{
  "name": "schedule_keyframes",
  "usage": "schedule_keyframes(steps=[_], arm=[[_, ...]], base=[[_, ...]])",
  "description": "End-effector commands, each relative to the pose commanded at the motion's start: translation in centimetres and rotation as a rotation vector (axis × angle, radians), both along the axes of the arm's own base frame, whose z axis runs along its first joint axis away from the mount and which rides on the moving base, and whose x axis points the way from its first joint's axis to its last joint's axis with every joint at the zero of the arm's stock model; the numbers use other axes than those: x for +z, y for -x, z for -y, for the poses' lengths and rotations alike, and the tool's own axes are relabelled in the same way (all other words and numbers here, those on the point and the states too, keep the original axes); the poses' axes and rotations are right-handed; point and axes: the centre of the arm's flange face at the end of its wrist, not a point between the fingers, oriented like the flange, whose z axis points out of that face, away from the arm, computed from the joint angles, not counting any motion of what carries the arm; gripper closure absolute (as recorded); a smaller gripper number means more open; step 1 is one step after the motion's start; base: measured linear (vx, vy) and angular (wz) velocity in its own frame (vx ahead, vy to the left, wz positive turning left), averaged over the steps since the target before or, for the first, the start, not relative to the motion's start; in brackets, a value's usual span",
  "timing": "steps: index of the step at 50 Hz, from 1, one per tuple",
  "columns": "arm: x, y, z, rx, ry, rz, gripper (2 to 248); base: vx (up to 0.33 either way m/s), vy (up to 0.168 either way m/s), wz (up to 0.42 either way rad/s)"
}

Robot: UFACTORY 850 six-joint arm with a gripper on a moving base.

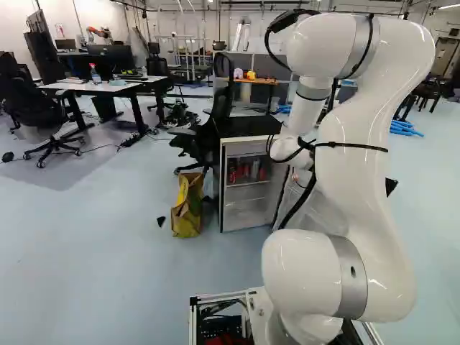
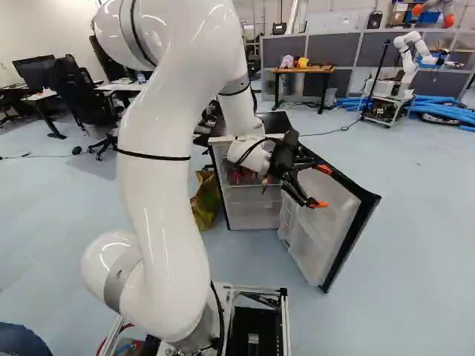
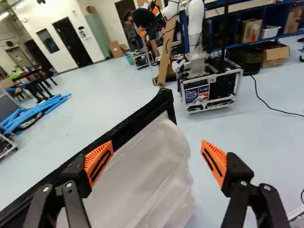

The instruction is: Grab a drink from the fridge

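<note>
My black two-fingered pincer with ribbed orange pads point(image 3: 156, 156) is spread wide, with nothing gripped. It points out over the open fridge door point(image 3: 142, 183), whose black edge runs near one finger; I can't tell whether they touch. The drinks are back to the robot's left of the pincer, behind where its fingers aim: small red cans point(image 1: 232, 174), by the look of them, on a shelf inside the pale boxy fridge with a black top point(image 1: 244, 146). I'd judge I need to draw clear of the door and swing round towards that shelf.

I expect a full can to be firm and fairly heavy for its size, its thin metal smooth and perhaps slick with chill. I'd close on its two sides around mid-height, level, firmly enough to stop sliding without denting it. Its neighbours look close, so a finger could knock one.

The door's lining looks like pale, cloudy moulded plastic, with rounded corners and stepped ledges. Beside the fridge, a crumpled yellow bag point(image 1: 188, 205) looks soft and creased, easily snagged.
</note>
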Motion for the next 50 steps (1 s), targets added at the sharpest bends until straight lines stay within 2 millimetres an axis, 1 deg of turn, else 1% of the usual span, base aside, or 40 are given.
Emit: schedule_keyframes(steps=[37,50], arm=[[0.9,4.5,-6.1,0.476,0.046,-0.109,3],[1.3,6.3,-7.9,0.633,0.064,-0.135,3]], base=[[0.0,0.0,0.0],[0.0,0.0,0.0]])
